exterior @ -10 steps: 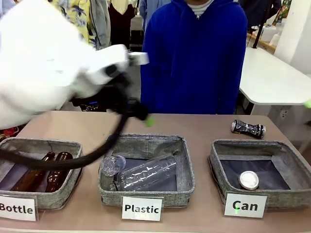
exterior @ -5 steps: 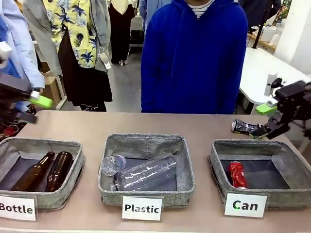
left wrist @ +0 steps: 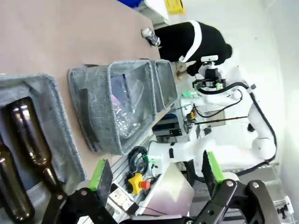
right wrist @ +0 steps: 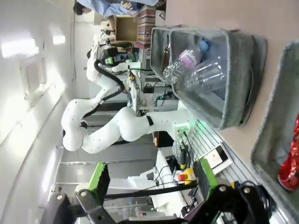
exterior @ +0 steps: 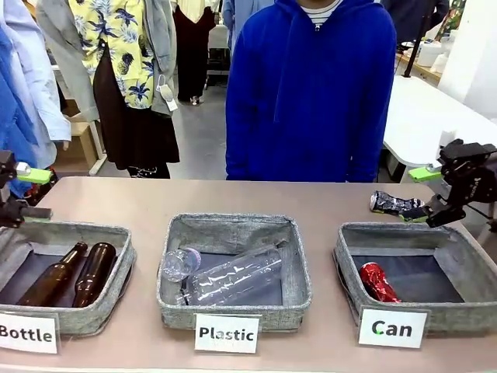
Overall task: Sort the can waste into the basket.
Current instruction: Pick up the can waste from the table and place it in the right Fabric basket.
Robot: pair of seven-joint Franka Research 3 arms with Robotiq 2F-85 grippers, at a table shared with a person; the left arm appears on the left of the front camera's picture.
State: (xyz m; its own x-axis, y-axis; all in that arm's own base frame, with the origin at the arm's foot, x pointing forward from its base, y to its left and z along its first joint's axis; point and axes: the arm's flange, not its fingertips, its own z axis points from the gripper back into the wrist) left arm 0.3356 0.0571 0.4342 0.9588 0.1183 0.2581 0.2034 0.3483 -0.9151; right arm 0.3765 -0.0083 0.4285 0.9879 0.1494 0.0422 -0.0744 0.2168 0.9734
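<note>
The black can (exterior: 396,205) is lying at the frame's right, light, crumpled, slippery; the wide-open right hand (exterior: 425,194) should be pinching its waist.

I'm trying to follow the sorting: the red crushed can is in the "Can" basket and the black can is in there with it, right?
Not quite. The red can does lie in the "Can" basket, but the black can is on the table behind that basket, beside the right tool, whose jaws stand open. The front view shows this.
</note>
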